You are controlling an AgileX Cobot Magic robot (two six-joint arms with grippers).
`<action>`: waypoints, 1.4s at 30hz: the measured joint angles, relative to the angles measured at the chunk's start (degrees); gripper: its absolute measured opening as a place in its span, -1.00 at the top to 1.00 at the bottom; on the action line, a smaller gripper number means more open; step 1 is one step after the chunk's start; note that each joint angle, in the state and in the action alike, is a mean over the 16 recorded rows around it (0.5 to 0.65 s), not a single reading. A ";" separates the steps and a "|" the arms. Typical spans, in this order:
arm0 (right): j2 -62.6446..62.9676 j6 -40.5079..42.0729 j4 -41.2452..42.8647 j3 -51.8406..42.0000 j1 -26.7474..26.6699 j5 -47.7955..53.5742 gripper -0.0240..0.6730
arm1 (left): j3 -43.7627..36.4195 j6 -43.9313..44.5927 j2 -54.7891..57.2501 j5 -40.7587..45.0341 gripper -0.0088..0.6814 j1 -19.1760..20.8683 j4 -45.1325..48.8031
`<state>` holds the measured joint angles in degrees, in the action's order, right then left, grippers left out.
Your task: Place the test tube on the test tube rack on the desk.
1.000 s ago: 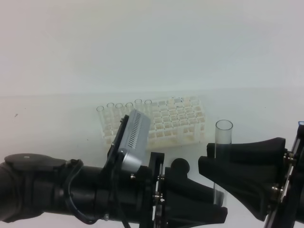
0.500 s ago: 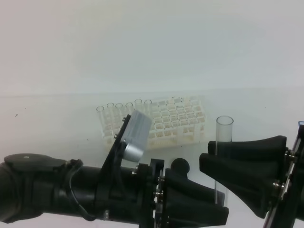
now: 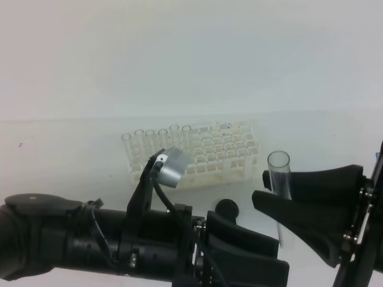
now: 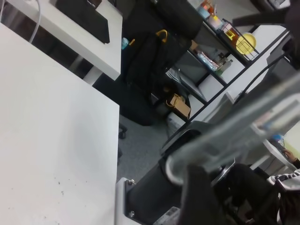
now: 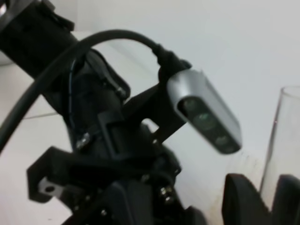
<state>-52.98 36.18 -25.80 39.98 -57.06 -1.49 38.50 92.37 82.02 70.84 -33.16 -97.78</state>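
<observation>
Right hand (image 3: 276, 206) pinches the test tube (image 3: 279, 182) near-upright at 4 o'clock of the test tube rack (image 3: 206, 156) on the bench (image 3: 72, 149), presumably ready for hole insertion; left hand (image 3: 251, 239) looks open, empty.

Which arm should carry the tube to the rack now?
Right. Its gripper grips the test tube; the left gripper appears clear of it. The rack lies just behind.
</observation>
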 joint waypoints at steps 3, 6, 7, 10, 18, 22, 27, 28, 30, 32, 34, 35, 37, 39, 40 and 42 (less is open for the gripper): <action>0.00 3.75 -0.03 0.00 0.25 -0.77 0.58 | 0.00 0.57 -0.02 -0.66 0.26 0.01 1.44; 0.01 7.63 -1.57 0.00 1.05 -1.77 0.58 | 0.00 2.93 -0.04 -3.07 0.51 0.12 1.91; 0.01 8.91 -2.45 0.00 1.48 -2.09 0.58 | 0.00 4.13 -0.05 -4.34 0.59 0.20 1.79; 0.03 12.62 -6.00 0.00 3.20 -2.97 0.58 | 0.02 8.84 -0.07 -9.30 0.80 0.57 0.84; 0.08 20.40 -18.19 -0.13 9.44 -4.58 0.58 | 0.13 23.83 -0.11 -25.17 0.98 3.47 -3.63; 0.10 22.25 -22.73 -0.40 11.79 -4.99 0.58 | 0.17 28.62 -0.08 -30.42 0.98 5.65 -4.79; 0.10 23.54 -24.97 -0.75 13.04 -5.23 0.58 | 0.16 30.35 0.14 -32.86 0.98 7.93 -4.83; 0.10 23.74 -25.09 -0.82 13.10 -5.26 0.58 | 0.16 30.31 0.23 -32.98 0.98 8.28 -4.82; 0.10 24.07 -25.22 -0.96 13.15 -5.29 0.58 | 0.14 30.15 0.50 -33.07 0.98 8.84 -4.81; 0.10 24.28 -25.29 -1.07 13.15 -5.30 0.58 | 0.13 29.99 0.85 -33.13 0.98 9.14 -4.80; 0.10 24.40 -25.33 -1.11 13.15 -5.30 0.58 | 0.11 29.83 1.28 -33.21 0.98 9.26 -4.77; 0.10 24.43 -25.33 -1.12 13.15 -5.30 0.58 | 0.11 29.79 1.47 -33.27 0.98 9.27 -4.76; 0.10 24.52 -25.35 -1.14 13.15 -5.30 0.58 | 0.10 29.79 1.71 -33.48 0.98 9.26 -4.72; 0.10 24.62 -25.36 -1.15 13.15 -5.30 0.58 | 0.10 29.79 1.61 -33.69 0.98 9.24 -4.70; 0.10 24.68 -25.36 -1.17 13.15 -5.31 0.58 | 0.10 29.79 1.44 -33.81 0.98 9.24 -4.69; 0.10 24.81 -25.36 -1.21 13.15 -5.32 0.58 | 0.10 29.77 0.81 -34.11 0.98 9.22 -4.67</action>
<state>-52.88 60.99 -51.16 38.77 -43.91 -6.81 38.60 122.14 82.83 36.74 -23.94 -102.45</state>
